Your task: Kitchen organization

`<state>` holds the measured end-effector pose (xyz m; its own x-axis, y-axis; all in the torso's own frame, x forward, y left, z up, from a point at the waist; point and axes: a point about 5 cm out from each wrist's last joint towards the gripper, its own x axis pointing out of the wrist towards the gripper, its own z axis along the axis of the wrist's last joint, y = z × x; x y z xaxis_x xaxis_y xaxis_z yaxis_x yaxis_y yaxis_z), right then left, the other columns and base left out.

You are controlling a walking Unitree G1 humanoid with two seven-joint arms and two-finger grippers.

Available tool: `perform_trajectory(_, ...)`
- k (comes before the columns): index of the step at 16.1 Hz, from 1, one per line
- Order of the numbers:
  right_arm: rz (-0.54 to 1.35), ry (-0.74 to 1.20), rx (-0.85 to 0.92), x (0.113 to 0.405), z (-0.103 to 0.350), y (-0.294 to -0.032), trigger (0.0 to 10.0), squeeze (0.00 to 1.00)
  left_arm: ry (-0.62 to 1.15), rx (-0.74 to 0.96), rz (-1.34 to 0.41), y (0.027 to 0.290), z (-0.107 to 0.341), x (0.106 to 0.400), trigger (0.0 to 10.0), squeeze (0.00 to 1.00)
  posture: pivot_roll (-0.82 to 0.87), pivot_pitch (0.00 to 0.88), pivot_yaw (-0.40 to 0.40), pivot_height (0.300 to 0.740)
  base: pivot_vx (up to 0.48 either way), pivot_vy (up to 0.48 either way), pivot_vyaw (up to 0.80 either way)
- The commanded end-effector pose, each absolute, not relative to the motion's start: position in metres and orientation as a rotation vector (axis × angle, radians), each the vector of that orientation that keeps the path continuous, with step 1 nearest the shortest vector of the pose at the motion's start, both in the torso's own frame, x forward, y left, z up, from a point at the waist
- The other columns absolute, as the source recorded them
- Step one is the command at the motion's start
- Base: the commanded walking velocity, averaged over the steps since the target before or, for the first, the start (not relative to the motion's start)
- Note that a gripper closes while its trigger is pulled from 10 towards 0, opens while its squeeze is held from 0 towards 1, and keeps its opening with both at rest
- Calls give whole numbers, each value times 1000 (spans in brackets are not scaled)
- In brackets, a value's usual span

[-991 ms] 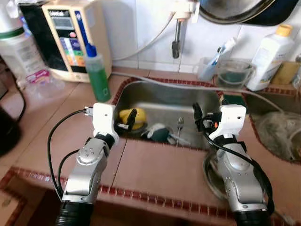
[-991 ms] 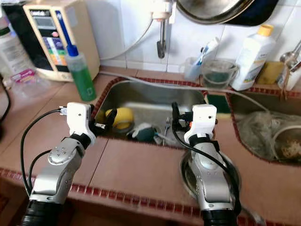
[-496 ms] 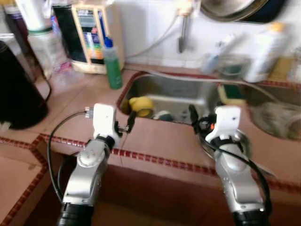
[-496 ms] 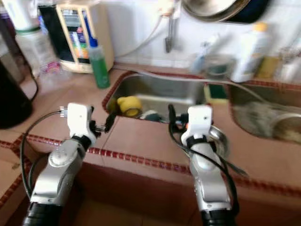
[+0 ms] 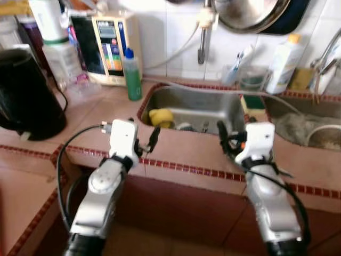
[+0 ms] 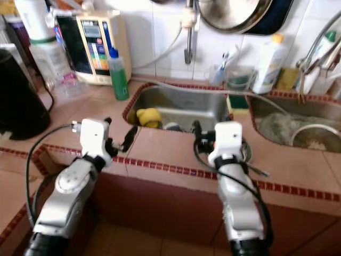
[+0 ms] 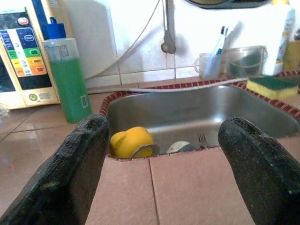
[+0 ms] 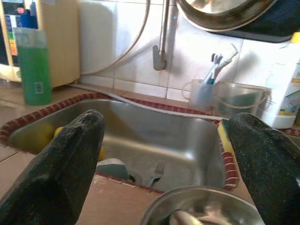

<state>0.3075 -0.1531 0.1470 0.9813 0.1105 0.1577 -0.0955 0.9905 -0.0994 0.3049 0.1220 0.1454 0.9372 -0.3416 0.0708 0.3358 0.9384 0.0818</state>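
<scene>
A steel sink (image 5: 213, 105) is sunk into the tiled counter. In it lie a yellow cup (image 5: 160, 116), a fork (image 7: 201, 139) and a small dish (image 7: 180, 146). My left gripper (image 5: 146, 143) hovers open over the counter's front strip, just short of the sink's near rim, pointing at the yellow cup (image 7: 131, 142). My right gripper (image 5: 226, 141) is open too, level with it, over the counter in front of the sink's right end. A steel bowl (image 8: 201, 206) sits on the counter just below the right gripper. Neither gripper holds anything.
A green soap bottle (image 5: 132, 76) and a water ioniser (image 5: 109, 45) stand left of the sink, and a black kettle (image 5: 26, 96) farther left. A sponge (image 5: 254, 101), a toothbrush cup (image 7: 209, 64) and a white bottle (image 5: 281, 66) stand behind. A second basin (image 5: 306, 125) lies to the right.
The camera has pulled back from the counter, so more of its red-tiled front edge and of the kettle now shows. Both arms keep the same pose with open fingers.
</scene>
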Motion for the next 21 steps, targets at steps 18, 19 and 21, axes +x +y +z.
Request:
perform_trajectory(18,117,-158,-114,308,146,-151,10000,0,-127,92,-427,114,151,303,10000,0,-171,0,17,740,0,-373,0)
perform_trajectory(19,118,-158,-114,308,146,-151,10000,0,-126,93,-427,114,151,303,10000,0,-171,0,17,740,0,-480,0)
perform_trajectory(21,121,-158,-115,309,146,-151,10000,0,-129,94,-426,113,150,303,10000,0,-169,0,16,740,0,0,0)
